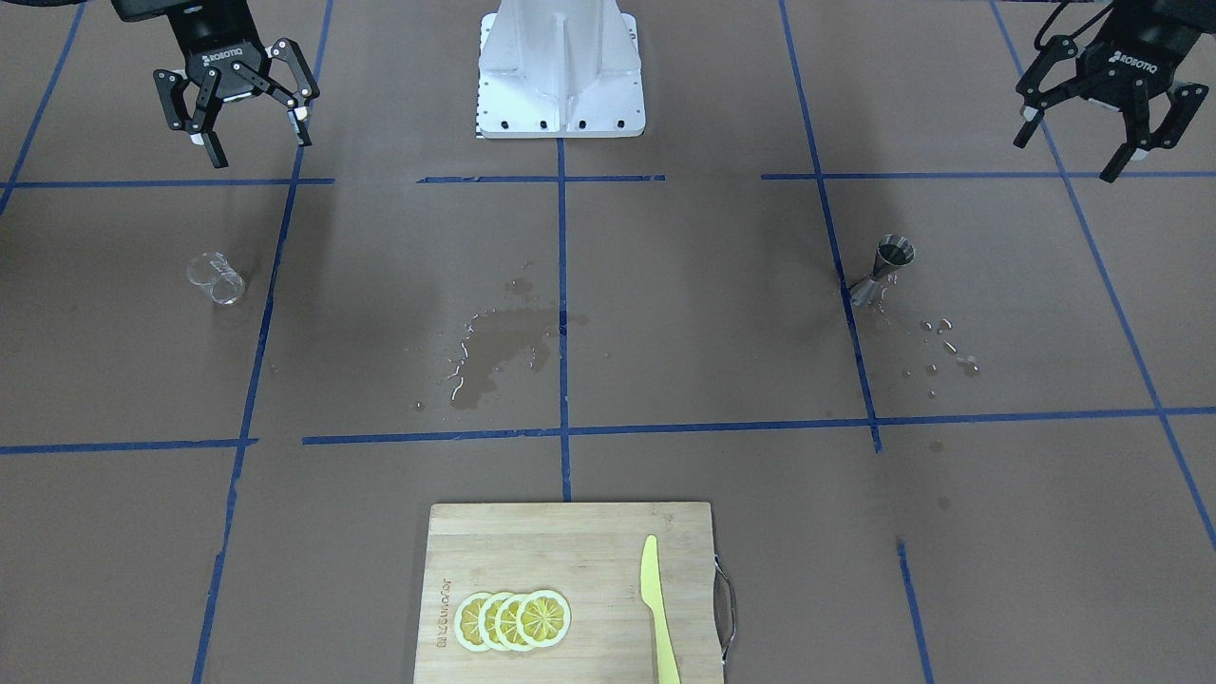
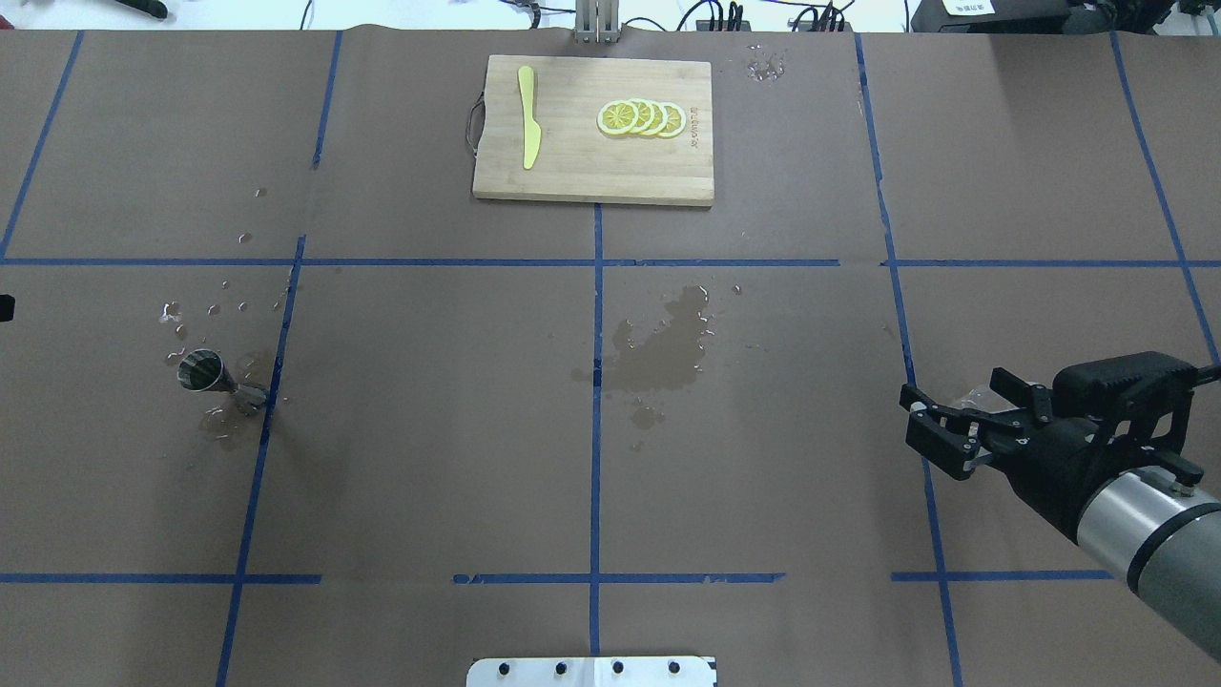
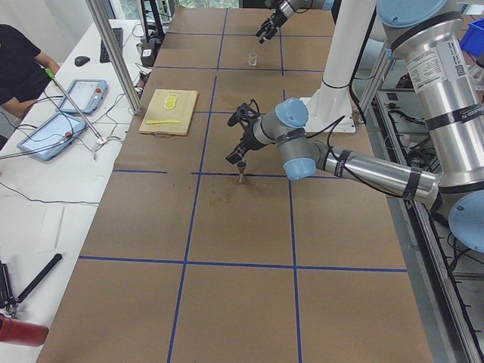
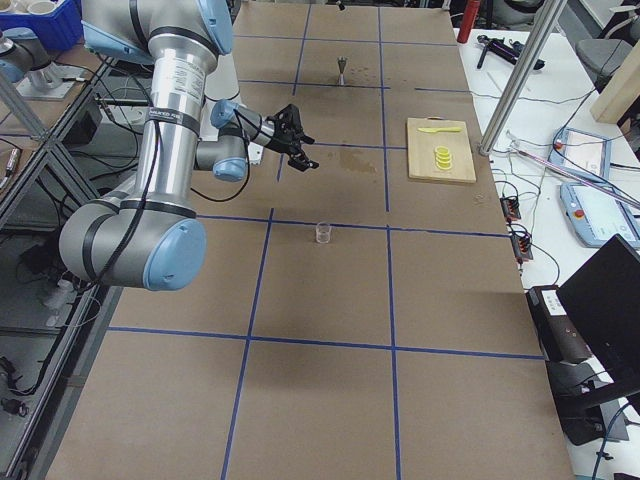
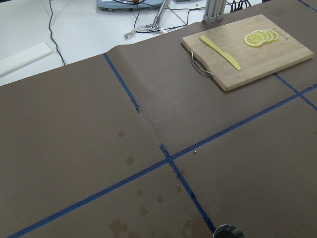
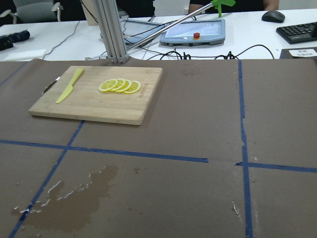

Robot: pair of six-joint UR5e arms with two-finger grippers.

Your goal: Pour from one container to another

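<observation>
While the glass cup (image 1: 217, 278) stands upright on the desk (image 1: 684, 323) at my right, the jigger (image 1: 883, 271) stands well apart at my left. Right gripper (image 1: 258, 147) hangs near the cup, left gripper (image 1: 1066, 160) near the jigger; both jaws open, empty.

Jigger (image 5: 228, 231) cut off at bottom edge, glass cup (image 2: 979, 393) partly hidden behind right end effector (image 2: 957, 405)

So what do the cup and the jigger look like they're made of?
The cup looks like clear glass, possibly clear plastic: the brown table shows through its wall. The jigger looks like polished steel: silvery grey, with bright reflections on its cones.
</observation>
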